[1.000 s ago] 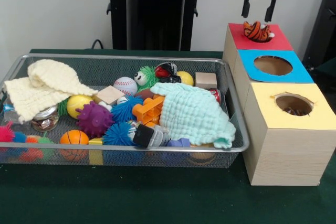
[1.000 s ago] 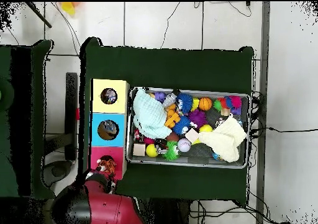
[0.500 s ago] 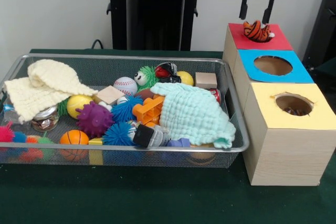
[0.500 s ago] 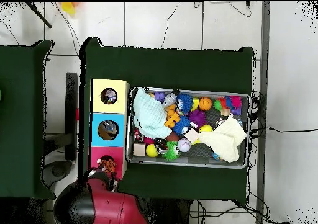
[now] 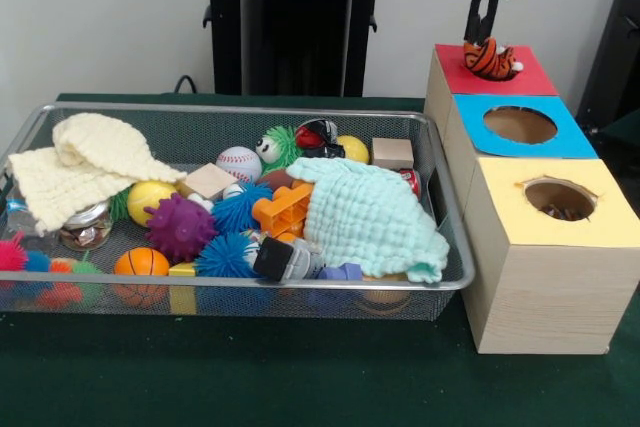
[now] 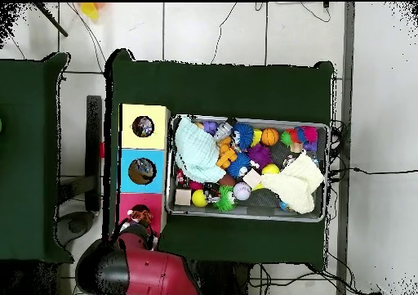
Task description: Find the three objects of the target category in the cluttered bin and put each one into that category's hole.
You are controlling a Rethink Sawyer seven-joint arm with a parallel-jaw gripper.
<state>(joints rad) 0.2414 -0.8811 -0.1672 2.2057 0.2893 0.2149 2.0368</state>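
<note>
Above the red box point(image 5: 492, 75): gripper point(image 5: 482, 29), fingers together, empty, just over the tiger toy point(image 5: 489, 58). Toy sits in the red hole. Beside: blue box point(image 5: 520, 127), yellow box point(image 5: 560, 205), bin point(image 5: 240, 292) of clutter.

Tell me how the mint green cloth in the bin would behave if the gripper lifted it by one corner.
The mint green cloth looks soft and crumpled, so it would probably hang limp. Draped over toys, it might drag one along. It seems light.
</note>
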